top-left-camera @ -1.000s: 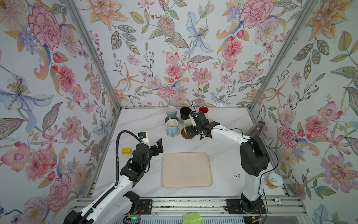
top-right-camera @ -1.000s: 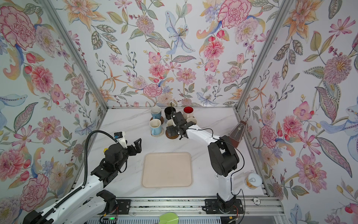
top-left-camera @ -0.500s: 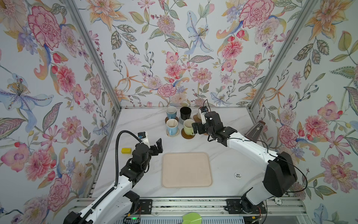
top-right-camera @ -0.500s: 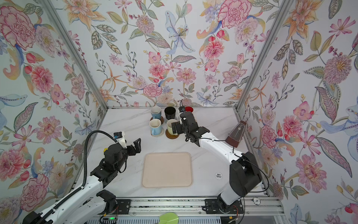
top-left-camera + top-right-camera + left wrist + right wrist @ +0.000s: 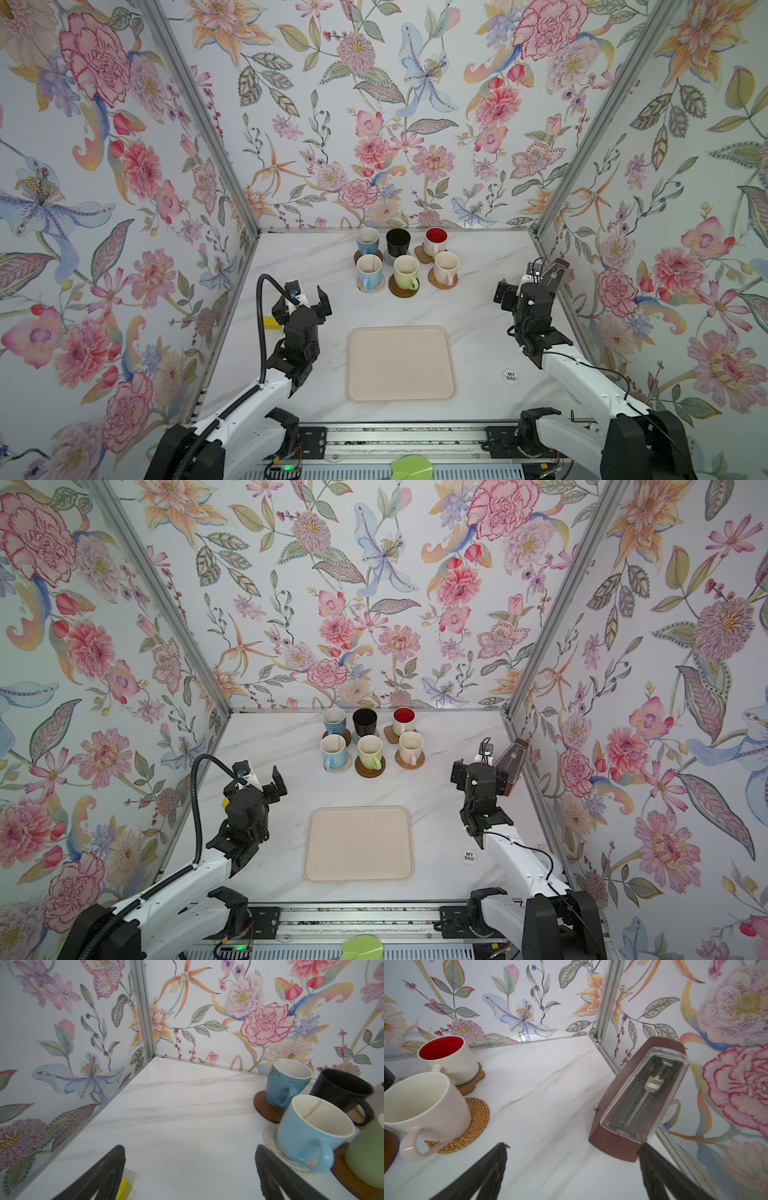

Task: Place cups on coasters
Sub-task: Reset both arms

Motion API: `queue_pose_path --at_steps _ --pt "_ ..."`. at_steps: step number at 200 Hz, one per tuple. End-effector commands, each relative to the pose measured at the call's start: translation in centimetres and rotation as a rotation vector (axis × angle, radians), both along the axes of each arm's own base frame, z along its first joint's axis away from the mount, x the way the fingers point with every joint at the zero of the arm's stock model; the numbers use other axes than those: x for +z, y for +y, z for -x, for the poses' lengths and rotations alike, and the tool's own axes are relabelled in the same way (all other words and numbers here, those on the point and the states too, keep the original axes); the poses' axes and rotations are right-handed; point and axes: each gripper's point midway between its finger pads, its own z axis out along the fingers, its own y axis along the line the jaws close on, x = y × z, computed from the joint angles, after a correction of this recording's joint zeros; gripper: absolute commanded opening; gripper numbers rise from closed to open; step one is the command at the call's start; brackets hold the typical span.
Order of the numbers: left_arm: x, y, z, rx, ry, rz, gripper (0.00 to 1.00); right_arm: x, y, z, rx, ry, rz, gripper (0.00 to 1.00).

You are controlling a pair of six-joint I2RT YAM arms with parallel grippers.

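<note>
cups (image 5: 405, 271): six stood in two rows at the back of the bench (image 5: 490, 257); each sat on its own coaster (image 5: 451, 283)
left end effector (image 5: 190, 1147): fingers were wide apart and held nothing; it was near the yellow block, not touching it
right end effector (image 5: 573, 1145): fingers were wide apart and held nothing; it was between the pink cup (image 5: 421, 1101) and the brown metronome (image 5: 639, 1097)
tray (image 5: 399, 361): it lay flat on the bench, between the two arms

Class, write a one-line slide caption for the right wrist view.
Open right gripper facing a pale pink mug on a rattan coaster, a red-lined mug on a tan coaster, and a metronome.
</note>
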Motion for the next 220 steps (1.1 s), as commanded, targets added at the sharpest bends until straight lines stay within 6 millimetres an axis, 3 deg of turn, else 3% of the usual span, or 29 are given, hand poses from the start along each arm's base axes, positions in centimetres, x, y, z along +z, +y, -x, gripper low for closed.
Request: queue_pose_path --at_steps 1,54,89,123,150,195,220 --pt "2.3 1.7 0.1 0.078 -0.153 -0.059 0.99 2.6 -0.1 -0.9 0.018 -0.155 0.047 0.99" --pt "0.8 3.0 -1.9 0.095 -0.155 -0.102 0.99 -1.9 -2.3 -1.3 -0.002 -0.150 -0.001 0.99" --pt "0.1 4.5 -2.8 0.049 -0.132 -0.015 0.99 -4.6 -2.2 -1.1 0.027 -0.147 -0.022 0.99" --pt "0.6 5.5 -3.3 0.026 -0.165 -0.024 0.99 -6.8 -2.2 -1.4 0.059 -0.161 -0.053 0.99" --pt "0.5 6.1 -3.5 0.018 -0.171 -0.002 0.99 -7.2 -2.3 -2.1 0.078 -0.123 -0.080 0.99" --pt "-0.2 5.4 -4.2 -0.031 -0.098 -0.068 0.99 -7.3 -2.8 -2.3 0.052 -0.115 -0.083 0.99" --pt "-2.1 5.1 -3.6 -0.054 -0.022 -0.070 0.99 -7.3 -2.8 -2.3 0.050 -0.116 -0.082 0.99"
